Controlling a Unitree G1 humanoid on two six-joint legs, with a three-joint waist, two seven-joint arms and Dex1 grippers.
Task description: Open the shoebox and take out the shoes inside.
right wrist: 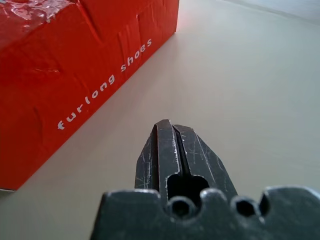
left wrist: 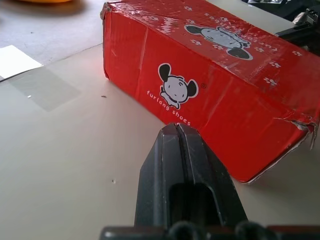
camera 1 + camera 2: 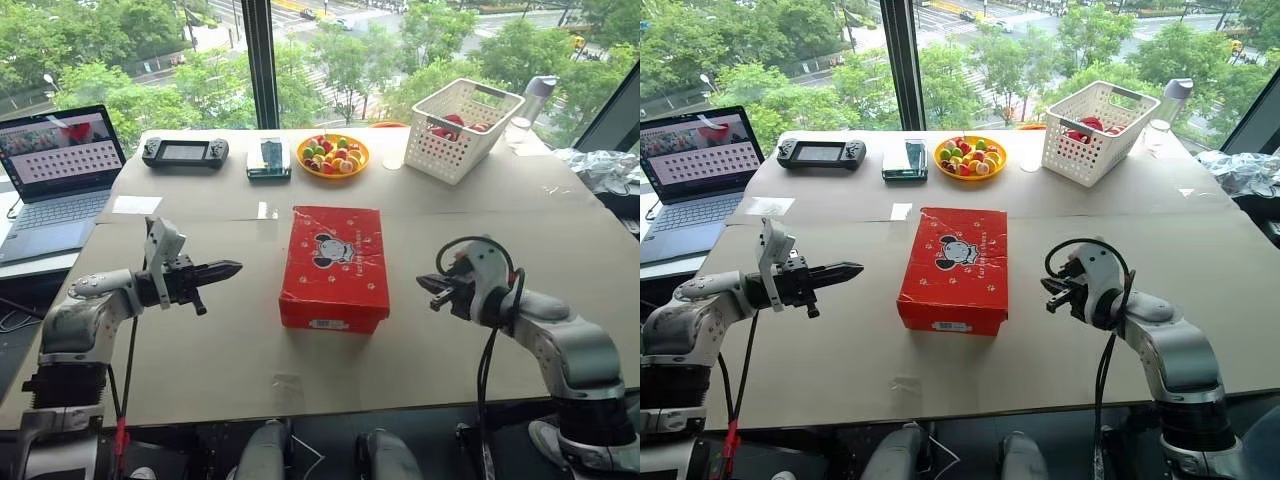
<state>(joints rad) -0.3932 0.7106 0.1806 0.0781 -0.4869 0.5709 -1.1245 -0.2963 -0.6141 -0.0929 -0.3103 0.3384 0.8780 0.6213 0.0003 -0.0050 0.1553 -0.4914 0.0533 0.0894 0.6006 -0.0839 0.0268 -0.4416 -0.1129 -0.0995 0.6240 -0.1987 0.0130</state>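
- The shoebox lay mid-bench, lid down; nothing was done yet.
- Left gripper and right gripper flanked it, jaws together, empty.
- Opening and unpacking remained.

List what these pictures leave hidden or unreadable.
- Shoes: hidden by the shut lid of the shoebox, head views.
- White end label: print too small, left eye view.
- Basket contents: red shapes behind the lattice wall.
- Laptop: cut off by the picture's edge.
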